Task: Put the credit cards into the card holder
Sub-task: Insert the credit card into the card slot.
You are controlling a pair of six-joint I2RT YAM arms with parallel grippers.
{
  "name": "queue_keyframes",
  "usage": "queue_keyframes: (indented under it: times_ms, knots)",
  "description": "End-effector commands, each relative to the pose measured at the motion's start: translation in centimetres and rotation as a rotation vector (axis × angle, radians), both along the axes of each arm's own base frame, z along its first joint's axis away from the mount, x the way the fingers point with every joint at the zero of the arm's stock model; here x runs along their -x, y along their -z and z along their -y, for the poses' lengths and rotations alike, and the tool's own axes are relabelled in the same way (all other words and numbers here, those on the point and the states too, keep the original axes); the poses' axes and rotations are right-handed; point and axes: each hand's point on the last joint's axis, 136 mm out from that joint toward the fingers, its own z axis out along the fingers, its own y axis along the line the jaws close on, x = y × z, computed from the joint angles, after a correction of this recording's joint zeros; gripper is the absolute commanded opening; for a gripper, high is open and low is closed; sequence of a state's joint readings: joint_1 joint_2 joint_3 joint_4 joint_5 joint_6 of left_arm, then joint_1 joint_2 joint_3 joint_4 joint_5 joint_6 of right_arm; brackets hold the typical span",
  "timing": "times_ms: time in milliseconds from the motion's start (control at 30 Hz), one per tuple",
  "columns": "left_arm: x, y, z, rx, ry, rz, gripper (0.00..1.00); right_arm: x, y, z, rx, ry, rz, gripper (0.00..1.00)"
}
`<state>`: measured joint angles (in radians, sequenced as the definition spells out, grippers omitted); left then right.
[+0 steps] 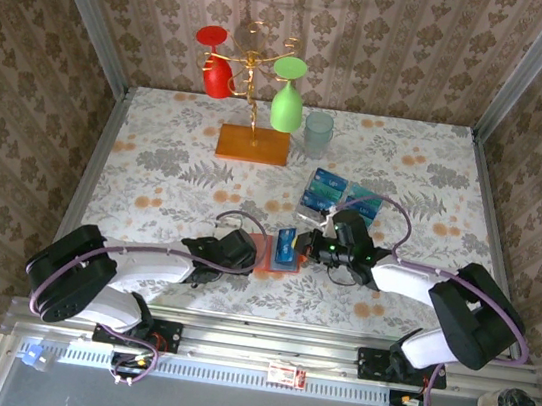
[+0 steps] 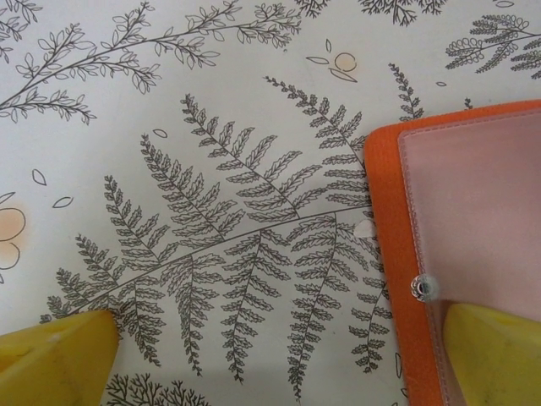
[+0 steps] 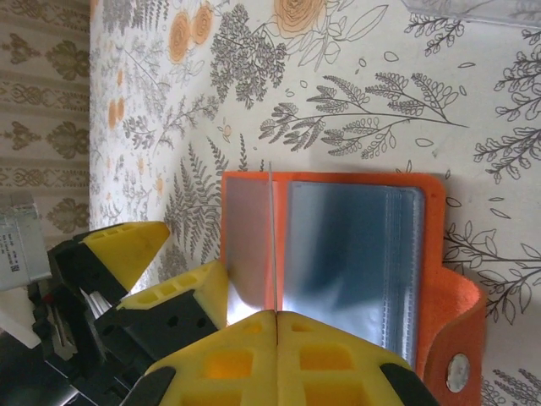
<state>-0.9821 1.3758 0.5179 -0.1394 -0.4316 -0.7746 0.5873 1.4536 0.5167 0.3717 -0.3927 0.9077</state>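
Right fingers point(image 3: 228, 364) pinched shut on one blue card point(image 1: 285, 247), held tilted over the open card holder point(image 3: 347, 254), above its clear pockets. Left fingers point(image 2: 494, 359) spread apart, one resting on the pink flap. Holder lies flat on the tabletop point(image 1: 158, 147), front centre; spare credit cards point(image 1: 329, 183) lie just behind it, apart.

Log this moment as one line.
left gripper open, finger on holder | right gripper shut on card, tilted over open holder | spare cards beyond
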Motion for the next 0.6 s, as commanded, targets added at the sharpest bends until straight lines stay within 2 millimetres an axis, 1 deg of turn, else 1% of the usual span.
queue_keyframes:
  times_ms: [0, 567]
  knots:
    - [0.1, 0.1, -0.4, -0.022, -0.023, 0.002, 1.0, -1.0, -2.1, -0.4, -0.051, 0.04, 0.088, 0.0]
    - [0.2, 0.2, -0.5, -0.027, -0.028, 0.003, 1.0, -1.1, -0.2, -1.5, -0.064, 0.049, 0.064, 0.0]
